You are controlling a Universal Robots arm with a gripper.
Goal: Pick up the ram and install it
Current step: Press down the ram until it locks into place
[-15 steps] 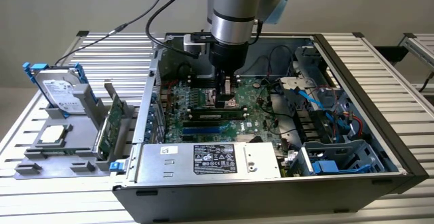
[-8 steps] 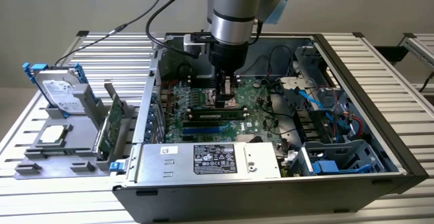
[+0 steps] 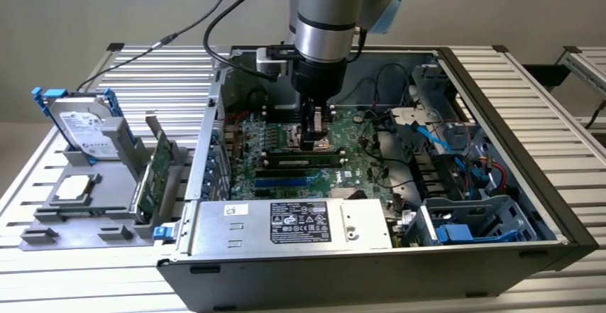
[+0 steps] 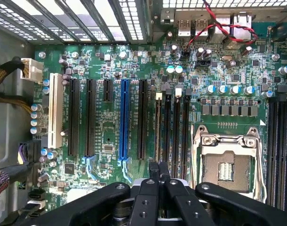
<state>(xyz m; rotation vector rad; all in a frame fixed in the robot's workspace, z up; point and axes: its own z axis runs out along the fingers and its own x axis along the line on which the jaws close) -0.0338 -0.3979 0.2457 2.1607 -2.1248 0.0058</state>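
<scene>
Table point(image 3: 568, 100): slatted aluminium profile top, pale grey, black end caps at the corners. Wall point(image 3: 113, 8) behind the table: plain beige, evenly lit (no window seen). Second slatted surface point(image 3: 587, 64) just beyond the table's corner, at the exterior view's right edge.

Claw point(image 3: 316, 141) inside open computer case point(image 3: 530, 185) over motherboard point(image 3: 284, 164), hard drive point(image 3: 85, 125) on rack point(image 3: 67, 213) at exterior view's left.

Slatted metal table point(image 3: 549, 100) — open computer case point(image 3: 530, 185), grey parts tray point(image 3: 76, 221) on top.
</scene>
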